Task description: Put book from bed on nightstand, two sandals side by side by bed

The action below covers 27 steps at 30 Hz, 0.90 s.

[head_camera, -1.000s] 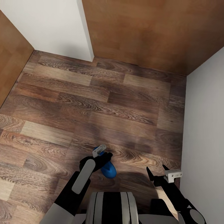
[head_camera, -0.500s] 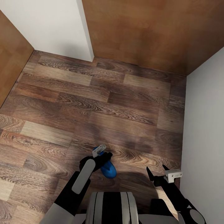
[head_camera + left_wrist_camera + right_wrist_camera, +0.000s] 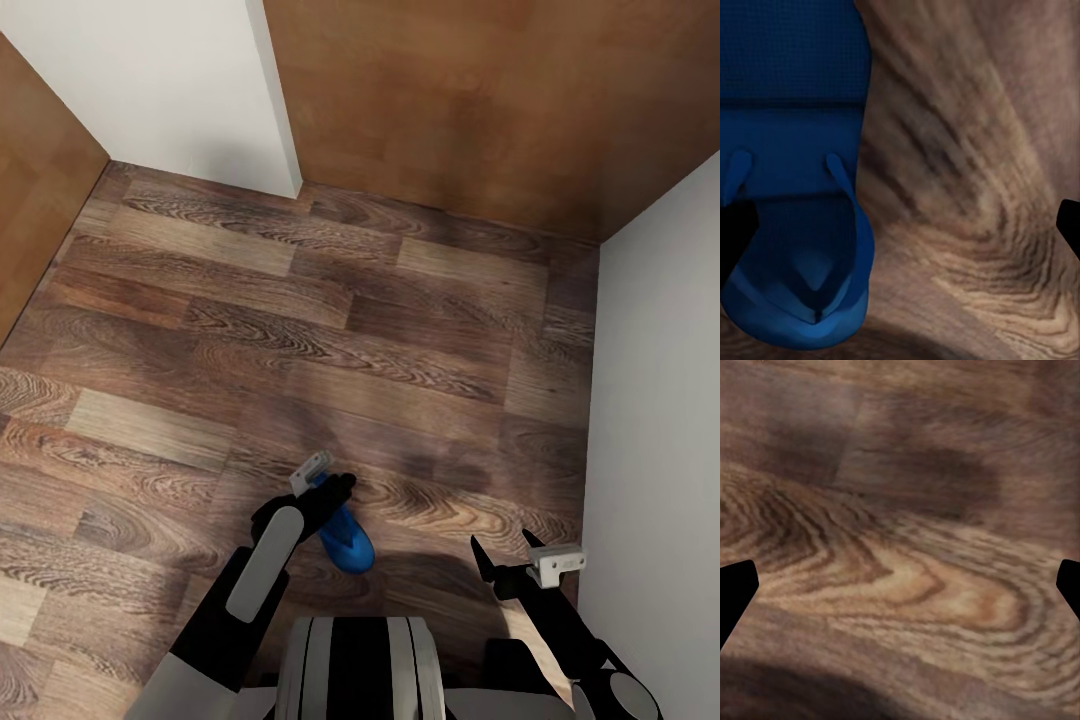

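Observation:
One bright blue sandal lies flat on the wood-plank floor just ahead of my base. My left gripper hangs low over its far end, open. In the left wrist view the sandal with its straps lies beside one dark fingertip, and the left gripper is spread wide, holding nothing. My right gripper is open over bare floor close to the right wall. In the right wrist view the right gripper has plain planks between its fingers. The book, the bed and the nightstand are out of view.
A white wall runs close along the right. A brown wooden panel closes the back, with a white wall section to its left and another brown panel at the far left. Wood-plank floor stretches ahead.
My left gripper has shifted slightly forward and left over the sandal and turned a little at the wrist. The right arm, the sandal and the view have not moved.

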{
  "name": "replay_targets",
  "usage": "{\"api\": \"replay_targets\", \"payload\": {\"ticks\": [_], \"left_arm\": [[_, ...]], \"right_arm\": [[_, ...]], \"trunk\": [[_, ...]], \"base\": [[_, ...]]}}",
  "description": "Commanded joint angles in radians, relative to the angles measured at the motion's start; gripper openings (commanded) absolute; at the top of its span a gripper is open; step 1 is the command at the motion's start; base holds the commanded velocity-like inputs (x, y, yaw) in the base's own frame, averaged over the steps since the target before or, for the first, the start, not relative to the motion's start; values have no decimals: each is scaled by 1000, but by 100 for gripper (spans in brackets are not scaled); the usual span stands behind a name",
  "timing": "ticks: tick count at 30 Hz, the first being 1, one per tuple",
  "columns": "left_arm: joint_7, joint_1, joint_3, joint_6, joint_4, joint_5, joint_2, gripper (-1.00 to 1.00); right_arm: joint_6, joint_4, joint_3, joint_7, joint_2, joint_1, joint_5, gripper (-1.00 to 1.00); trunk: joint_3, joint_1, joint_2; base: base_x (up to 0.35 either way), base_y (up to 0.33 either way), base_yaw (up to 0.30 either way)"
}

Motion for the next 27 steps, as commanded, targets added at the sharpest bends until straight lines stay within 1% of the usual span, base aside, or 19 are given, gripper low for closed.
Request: {"api": "replay_targets", "payload": {"ticks": [1,4,7,10,13,19,27], "left_arm": [[8,0,0,1,-2,6,0,100],[18,0,1,-1,-3,4,0,100],[49,-1,2,-6,-4,3,0,100],[108,0,2,-45,-5,3,0,100],[131,0,1,-72,-4,4,0,100],[139,0,0,-85,2,5,0,100],[132,0,-3,-83,31,7,0,100]], "right_arm": [[-1,0,-1,6,0,0,-8,100],[-1,0,-1,6,0,0,-8,100],[-1,0,-1,6,0,0,-8,100],[-1,0,-1,6,0,0,-8,100],[-1,0,-1,6,0,0,-8,100],[-1,0,-1,6,0,0,-8,100],[-1,0,-1,6,0,0,-8,100]], "trunk": [[0,0,0],[0,0,0],[0,0,0],[0,0,0],[0,0,0],[0,0,0],[0,0,0]], "base": [[0,0,0],[0,0,0],[0,0,0],[0,0,0],[0,0,0],[0,0,0],[0,0,0]]}}
